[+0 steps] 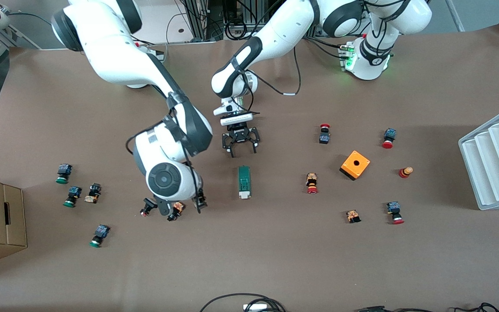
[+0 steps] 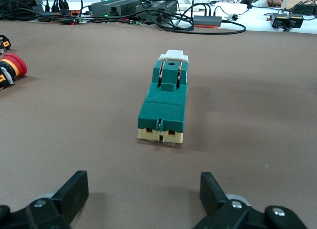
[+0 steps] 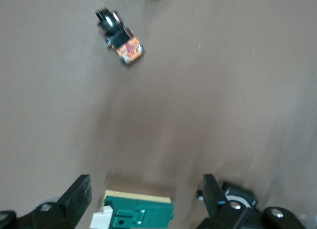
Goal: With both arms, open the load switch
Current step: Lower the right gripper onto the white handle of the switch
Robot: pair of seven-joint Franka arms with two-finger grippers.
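A: Front view first: where is the load switch (image 1: 244, 182) found?

B: It is laid flat on the brown bench (image 1: 275, 260), near the middle, its long side running toward the front camera and its white block at the nearer end. It is touched by nothing.

A: How is the left hand (image 1: 241, 150) placed?

B: It is held low over the bench just at the switch's end that lies farther from the front camera, fingers spread wide and empty. In the left wrist view the switch (image 2: 163, 102) is seen just ahead of the two spread fingertips (image 2: 72, 189).

A: And the right hand (image 1: 179, 207)?

B: It is held over the bench beside the switch, toward the right arm's end, short of a small push button (image 1: 176, 210) with an orange label. Its fingers are spread wide and nothing is gripped. In the right wrist view the green body (image 3: 141, 214) shows between the fingers (image 3: 79, 192).

A: What else is noted?

B: An orange box (image 1: 355, 164) with a hole is set toward the left arm's end, with red-capped buttons scattered around it.
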